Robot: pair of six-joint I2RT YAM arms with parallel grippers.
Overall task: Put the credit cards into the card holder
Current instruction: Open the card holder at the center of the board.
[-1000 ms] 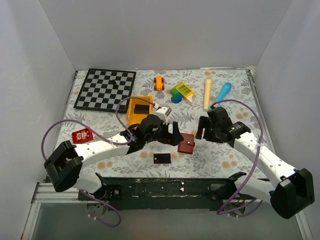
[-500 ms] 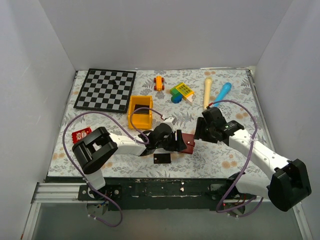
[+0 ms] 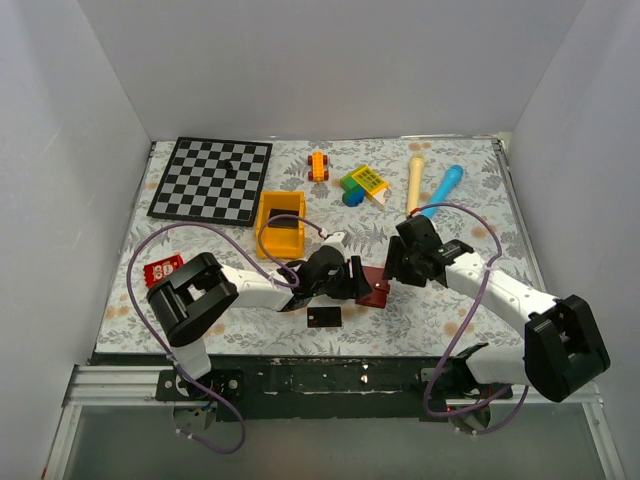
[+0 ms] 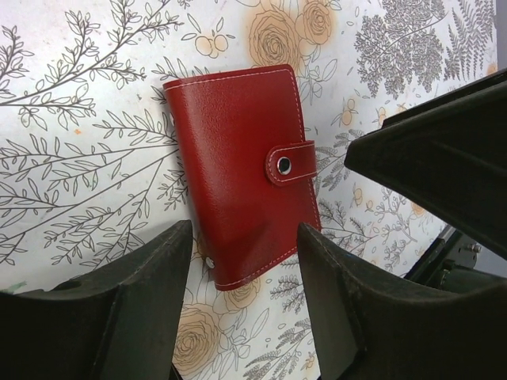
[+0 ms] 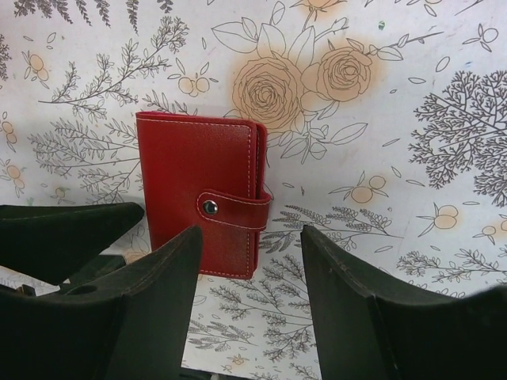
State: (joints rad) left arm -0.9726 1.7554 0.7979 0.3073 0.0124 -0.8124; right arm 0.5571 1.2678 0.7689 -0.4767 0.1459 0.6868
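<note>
Maroon card holder [image 4: 234, 158], snapped shut, flat on the floral cloth [image 4: 79, 95] between both arms.
Over its ends the left gripper [image 4: 245, 229] and right gripper [image 5: 252, 233] stand with jaws apart, apparently clamping nothing. A black credit card [image 3: 323, 317] lies just nearer the bases. The crowded fingers could collide, or skid the holder instead of unsnapping it.

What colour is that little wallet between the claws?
The card holder is dark red, clearest in the left wrist view.

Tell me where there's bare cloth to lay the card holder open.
Bare: between the yellow bin and cream peg; also right of the blue marker. Crowded: front centre, where the left hand and right hand flank the card holder, black card nearby.
</note>
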